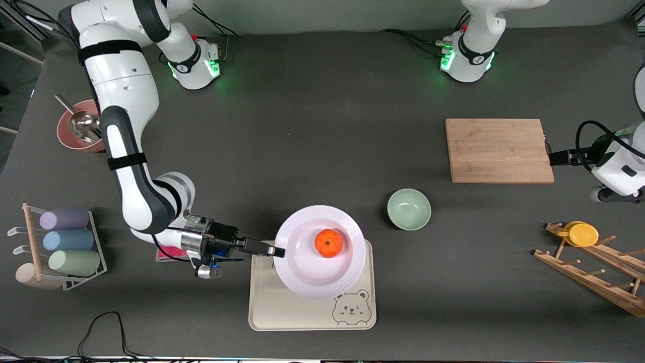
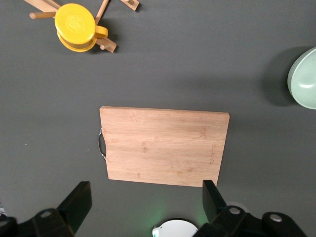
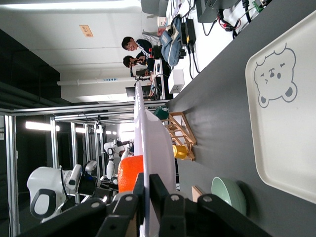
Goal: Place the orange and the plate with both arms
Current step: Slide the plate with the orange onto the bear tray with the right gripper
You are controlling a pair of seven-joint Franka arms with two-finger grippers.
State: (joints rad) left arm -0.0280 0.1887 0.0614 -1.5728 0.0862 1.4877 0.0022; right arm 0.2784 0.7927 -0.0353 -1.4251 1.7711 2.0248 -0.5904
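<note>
A: Front view? B: The right gripper clamps the rim of the glossy white round plate, carrying the small bright orange, over the cream bear tray.

A: Left wrist? B: The left gripper waits, jaws apart, above the bamboo cutting board.

A: Right wrist? B: The plate is lifted clear of the tray; setting down remains, I'd judge.

Small orange in glossy white plate, rim pinched, over bear tray

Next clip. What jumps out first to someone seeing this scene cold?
The bright orange sitting on the white plate, which the right gripper pinches by its rim and holds above the cream bear tray. The left gripper hangs open, waiting over the wooden cutting board at the left arm's end of the table.
</note>
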